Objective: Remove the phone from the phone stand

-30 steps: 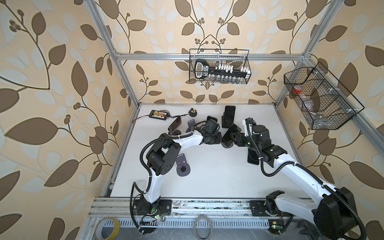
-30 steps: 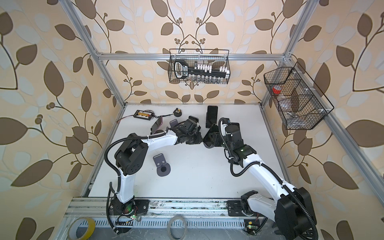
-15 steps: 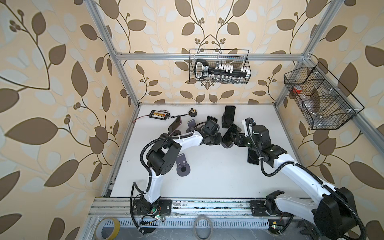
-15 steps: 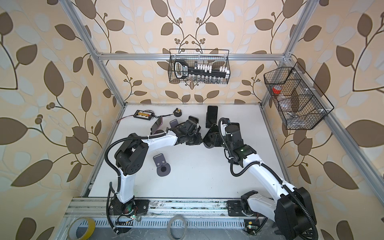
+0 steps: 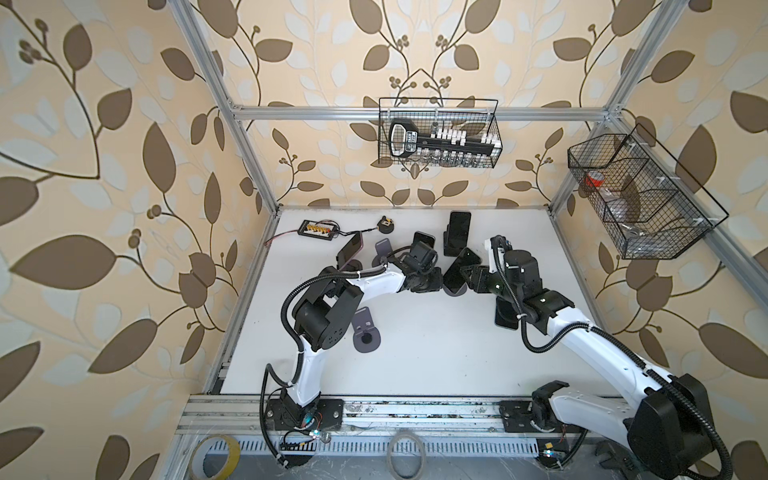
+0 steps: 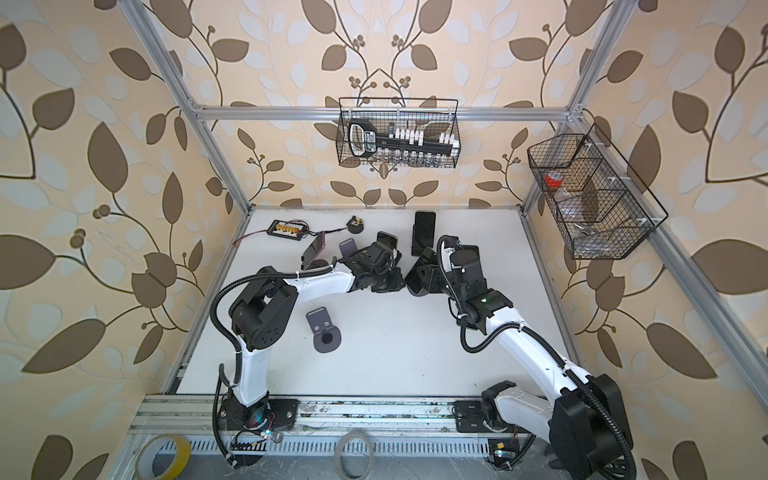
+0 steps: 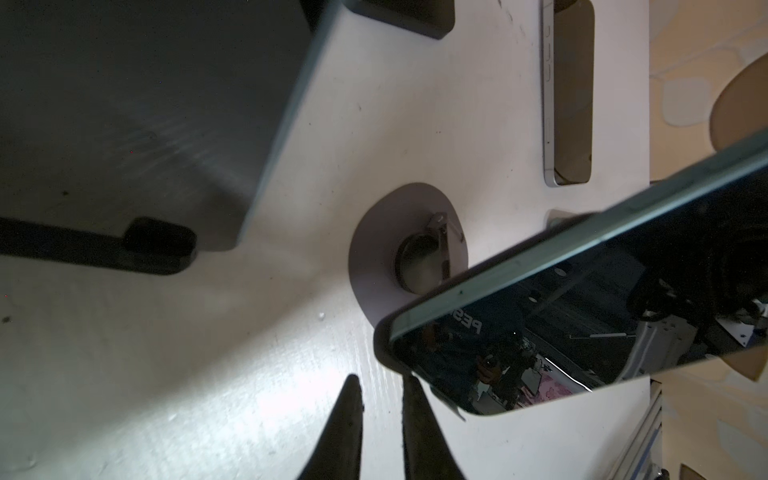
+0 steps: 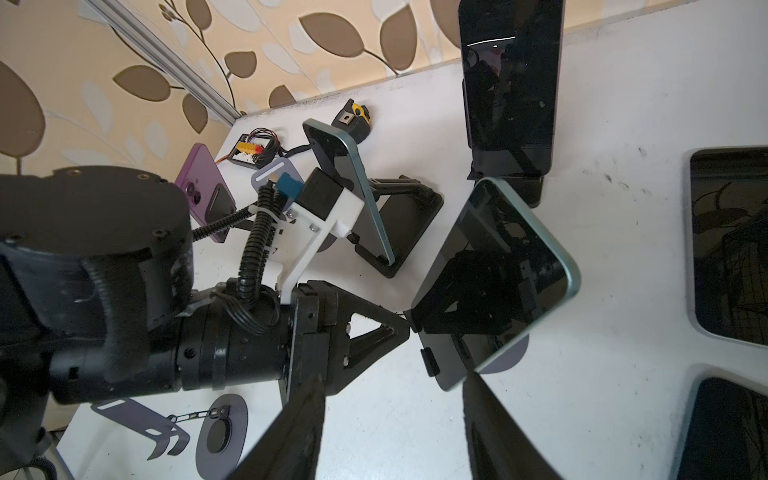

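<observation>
The phone point(image 5: 460, 269) point(image 6: 420, 270) has a dark screen and a teal rim. It leans on a grey-purple round-based phone stand point(image 7: 374, 266) point(image 8: 513, 353) at mid-table, between both arms. My left gripper point(image 7: 382, 380) point(image 5: 438, 277) is shut with nothing in it. In the right wrist view its tip meets the low left corner of the phone point(image 8: 494, 282). My right gripper point(image 8: 392, 378) point(image 6: 428, 279) is open high in front of the phone, and one finger point(image 8: 478, 399) sits at the phone's bottom edge. The phone is not between its fingers.
Other phones stand nearby: a black one point(image 5: 458, 228) at the back, a teal one point(image 5: 423, 241) behind my left wrist, a purple one point(image 5: 351, 249) further left. Another phone point(image 5: 505, 318) lies flat under my right arm. An empty stand point(image 5: 365, 330) lies in front. Wire baskets point(image 5: 440, 139) hang on the walls.
My left gripper's jaws have drawn a little closer together. Both arms and the phone have hardly moved.
</observation>
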Controlling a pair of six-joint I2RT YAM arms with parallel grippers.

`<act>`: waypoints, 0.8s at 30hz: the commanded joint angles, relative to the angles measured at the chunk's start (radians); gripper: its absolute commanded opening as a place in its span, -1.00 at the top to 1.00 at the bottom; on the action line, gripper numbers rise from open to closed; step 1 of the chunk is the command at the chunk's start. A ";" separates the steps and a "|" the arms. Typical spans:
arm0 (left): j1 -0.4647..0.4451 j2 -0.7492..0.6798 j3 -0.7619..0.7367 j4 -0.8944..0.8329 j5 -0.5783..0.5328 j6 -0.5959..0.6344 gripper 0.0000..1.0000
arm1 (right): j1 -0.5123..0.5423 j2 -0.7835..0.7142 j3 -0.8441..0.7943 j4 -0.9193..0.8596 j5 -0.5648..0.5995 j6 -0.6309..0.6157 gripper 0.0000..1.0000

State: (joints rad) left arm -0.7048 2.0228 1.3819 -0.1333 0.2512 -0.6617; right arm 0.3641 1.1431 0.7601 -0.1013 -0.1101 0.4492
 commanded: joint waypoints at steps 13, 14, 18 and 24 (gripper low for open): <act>0.011 -0.082 -0.036 0.012 -0.009 0.007 0.62 | -0.076 0.006 0.008 -0.060 0.037 0.012 0.12; 0.011 -0.090 -0.035 0.008 -0.013 0.013 0.62 | -0.103 0.007 0.005 -0.061 0.008 0.021 0.17; 0.011 -0.112 -0.028 -0.004 -0.034 0.038 0.61 | -0.146 0.022 0.004 -0.059 -0.055 0.019 0.27; 0.011 -0.094 0.014 -0.025 -0.038 0.066 0.56 | -0.147 0.039 0.002 -0.064 -0.062 0.017 0.20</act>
State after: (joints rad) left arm -0.6991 1.9717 1.3575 -0.1440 0.2302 -0.6304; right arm 0.2184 1.1706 0.7601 -0.1490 -0.1452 0.4675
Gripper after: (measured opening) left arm 0.220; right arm 0.397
